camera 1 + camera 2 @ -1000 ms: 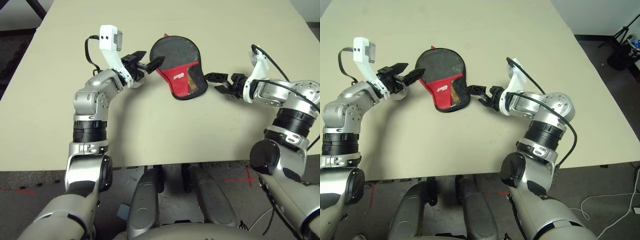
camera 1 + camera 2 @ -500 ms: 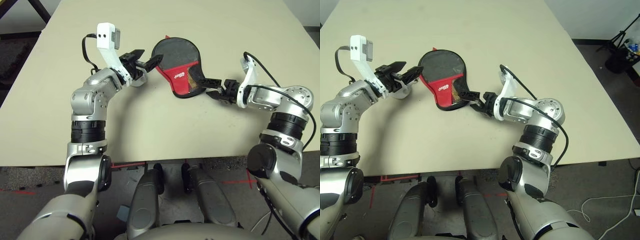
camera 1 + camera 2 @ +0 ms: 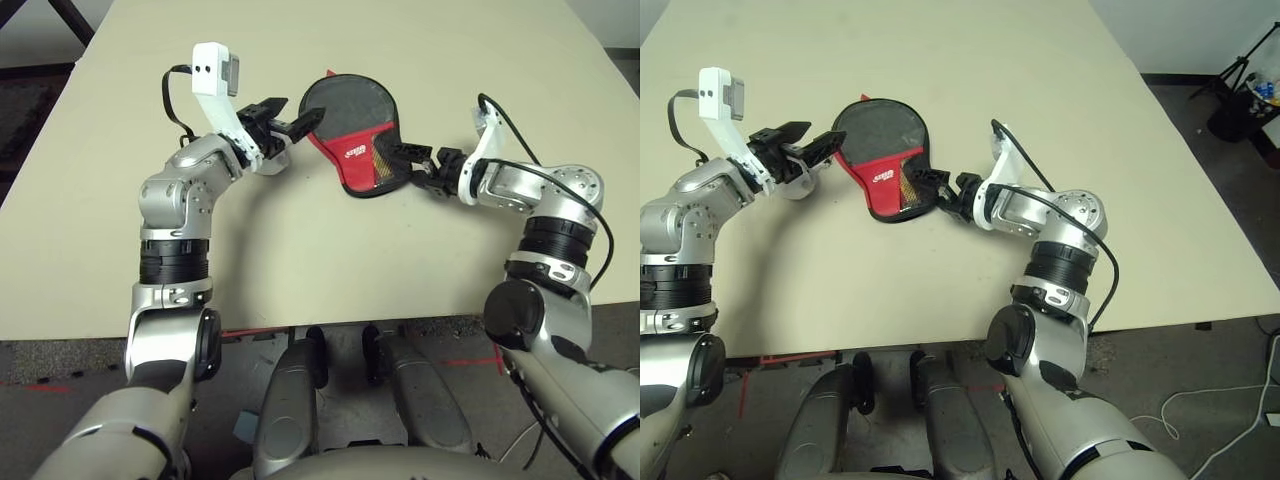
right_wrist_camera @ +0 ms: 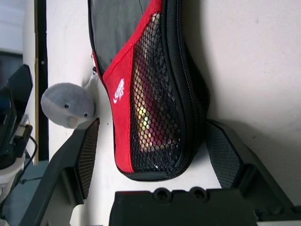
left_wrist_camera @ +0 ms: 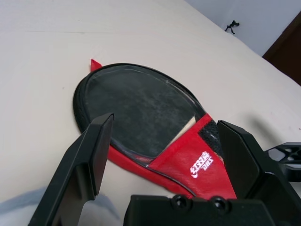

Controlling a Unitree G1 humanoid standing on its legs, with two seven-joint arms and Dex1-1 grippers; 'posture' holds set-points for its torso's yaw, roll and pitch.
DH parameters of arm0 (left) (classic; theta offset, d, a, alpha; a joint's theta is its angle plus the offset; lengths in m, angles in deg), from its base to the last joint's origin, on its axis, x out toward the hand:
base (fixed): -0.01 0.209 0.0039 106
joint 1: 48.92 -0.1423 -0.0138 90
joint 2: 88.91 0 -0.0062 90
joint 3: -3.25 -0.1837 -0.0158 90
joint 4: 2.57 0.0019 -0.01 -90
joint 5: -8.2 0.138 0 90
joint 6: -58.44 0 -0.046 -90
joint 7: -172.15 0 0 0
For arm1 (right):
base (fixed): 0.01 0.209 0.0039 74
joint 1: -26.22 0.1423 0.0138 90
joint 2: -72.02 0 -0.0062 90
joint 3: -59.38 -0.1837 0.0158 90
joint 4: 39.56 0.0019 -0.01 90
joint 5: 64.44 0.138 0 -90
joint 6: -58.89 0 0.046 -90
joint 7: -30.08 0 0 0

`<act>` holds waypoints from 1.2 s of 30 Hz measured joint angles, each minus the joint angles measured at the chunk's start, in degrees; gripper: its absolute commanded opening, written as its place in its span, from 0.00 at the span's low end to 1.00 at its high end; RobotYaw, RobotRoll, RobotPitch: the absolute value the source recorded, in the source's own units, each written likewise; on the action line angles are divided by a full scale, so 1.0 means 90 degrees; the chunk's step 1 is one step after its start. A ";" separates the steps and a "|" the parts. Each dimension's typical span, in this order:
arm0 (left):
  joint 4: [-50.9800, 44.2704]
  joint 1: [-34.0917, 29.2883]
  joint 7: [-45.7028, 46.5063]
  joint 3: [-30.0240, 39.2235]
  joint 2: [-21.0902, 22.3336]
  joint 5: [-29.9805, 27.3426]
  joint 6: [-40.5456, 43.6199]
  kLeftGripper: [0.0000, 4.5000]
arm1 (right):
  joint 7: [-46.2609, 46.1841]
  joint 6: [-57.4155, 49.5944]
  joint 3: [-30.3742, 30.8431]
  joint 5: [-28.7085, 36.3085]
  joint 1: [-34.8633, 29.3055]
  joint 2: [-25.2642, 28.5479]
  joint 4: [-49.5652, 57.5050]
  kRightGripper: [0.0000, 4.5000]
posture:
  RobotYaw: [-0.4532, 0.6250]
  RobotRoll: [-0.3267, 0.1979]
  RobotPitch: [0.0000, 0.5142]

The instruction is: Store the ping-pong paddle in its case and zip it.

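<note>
1. On the pale beige surface [image 3: 300, 250], toward its far middle, lies the case [image 3: 355, 135], flat, round end far and narrow end near. Dark floor shows beyond the surface's left and right edges; a stand with gear sits at the far right of the room.
2. Case: black zipper rim, red panel with white logo, mesh pocket at the narrow end. A round black face shows through the round part, and red-brown colour shows behind the mesh; this is taken to be the ping-pong paddle [image 4: 146, 108], inside the case.
3. Left tool [image 3: 292, 121]: fingers spread, at the case's left rim, one tip hovering above the round end.
4. Right tool [image 3: 402, 160]: fingers spread, straddling the narrow mesh end, which lies between them. Contact cannot be confirmed.
5. Change since a second ago: the right tool has moved a little at the case's narrow end. Left tool and case are as before.
6. Hard to make out: whether the zipper is run shut. A small grey rounded object [image 4: 68, 104] sits just beside the case's left rim in the right wrist view; its nature is unclear.
</note>
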 measured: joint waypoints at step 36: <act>0.0072 -0.0211 0.0220 0.0128 0.0226 0.0032 -0.0253 1.00 | -0.0816 -0.0955 0.1714 0.3215 -0.2148 0.0614 0.1958 0.01 | 0.38 0.62 0.59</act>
